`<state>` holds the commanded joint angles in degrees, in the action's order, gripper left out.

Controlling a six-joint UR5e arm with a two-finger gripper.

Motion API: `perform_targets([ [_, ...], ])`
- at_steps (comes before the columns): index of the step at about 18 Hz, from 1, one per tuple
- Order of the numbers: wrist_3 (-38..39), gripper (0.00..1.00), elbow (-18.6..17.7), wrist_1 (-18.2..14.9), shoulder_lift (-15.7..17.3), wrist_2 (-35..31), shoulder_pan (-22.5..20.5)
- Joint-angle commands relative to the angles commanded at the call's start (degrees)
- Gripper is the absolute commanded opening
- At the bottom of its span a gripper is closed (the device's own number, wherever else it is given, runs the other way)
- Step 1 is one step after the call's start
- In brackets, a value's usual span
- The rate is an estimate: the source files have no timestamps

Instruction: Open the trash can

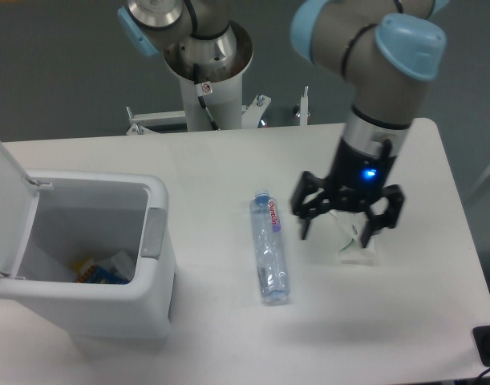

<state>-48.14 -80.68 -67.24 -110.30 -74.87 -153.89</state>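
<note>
The trash can [88, 273] stands upright, lid raised at its left, grey latch facing right. The gripper [346, 227] hangs wide open, empty, above a wrapper [358, 249].

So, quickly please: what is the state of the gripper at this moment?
Gripper: open, holding nothing, fingers spread above the crumpled wrapper on the table.
</note>
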Motion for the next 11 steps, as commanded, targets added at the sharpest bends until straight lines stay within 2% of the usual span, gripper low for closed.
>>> perform_targets([
  [5, -12.56, 1.00, 0.96, 0.18, -3.77, -4.83, -3.60],
  [8, -19.95, 1.00, 1.49, 0.26, -5.45, -6.33, -4.31],
  [11, -21.73, 1.00, 1.14, 0.35, -5.71, -9.14, -4.22],
])
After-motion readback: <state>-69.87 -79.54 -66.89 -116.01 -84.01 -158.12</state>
